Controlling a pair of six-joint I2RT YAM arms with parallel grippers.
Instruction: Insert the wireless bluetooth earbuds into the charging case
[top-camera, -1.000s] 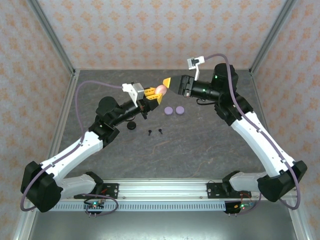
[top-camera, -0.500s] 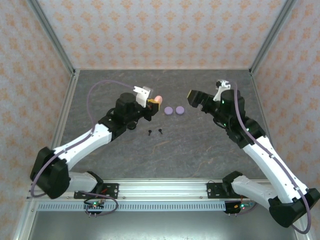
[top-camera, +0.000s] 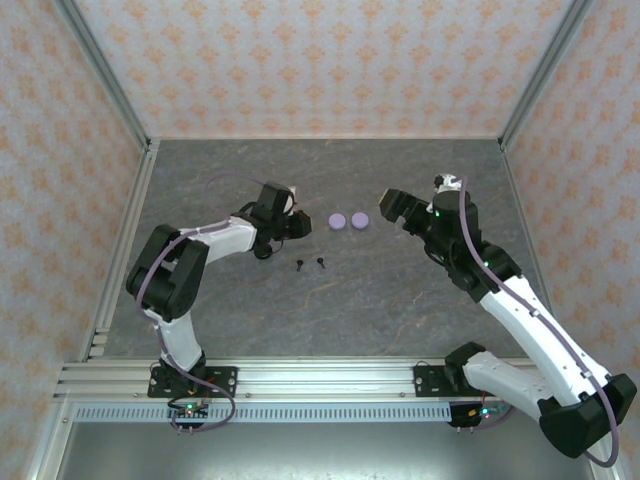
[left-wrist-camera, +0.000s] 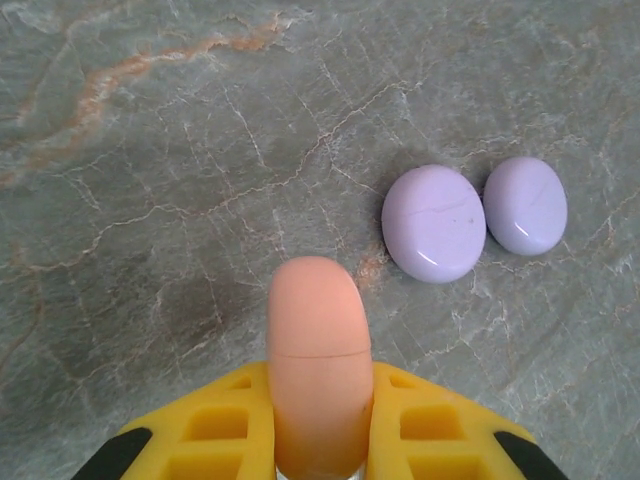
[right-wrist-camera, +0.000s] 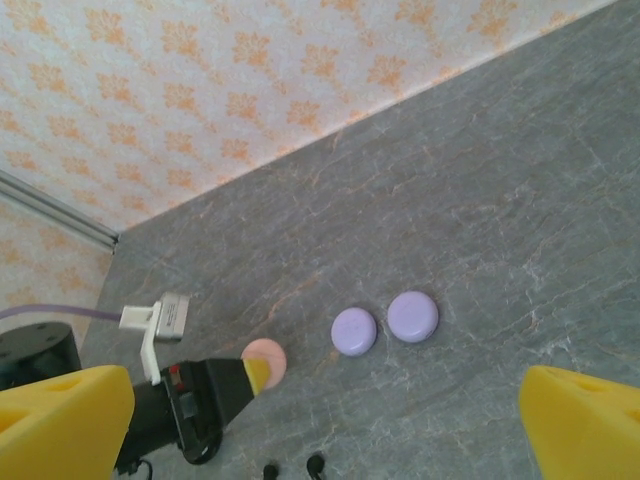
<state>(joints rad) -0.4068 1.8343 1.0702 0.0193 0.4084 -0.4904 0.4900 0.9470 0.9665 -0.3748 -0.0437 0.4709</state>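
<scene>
So the left gripper (left-wrist-camera: 318, 400) is pinched onto a pink charging case (left-wrist-camera: 318, 320), squeezing it on edge between its yellow fingers (left-wrist-camera: 215, 420). The case is closed, smooth and peachy-pink, with a thin seam line across it, and sticks out past the fingertips just above the counter (top-camera: 400, 300).

The right gripper (top-camera: 384, 208) is spread about as wide as it goes, yellow fingers (right-wrist-camera: 60, 420) far apart, holding nothing and touching nothing. It hangs over the counter to the right of the two lilac cases (top-camera: 337, 220), which lie side by side between the two grippers, almost touching each other, both shut, glossy and round.

The black earbuds (top-camera: 321, 263) are loose on the grey marbled counter, a tiny stemmed pair close together, a bit nearer the arm bases than the lilac cases and just off the left gripper. They lie with their stems toward the arm bases. A black disc (top-camera: 263, 251) sits beside the left arm.
</scene>
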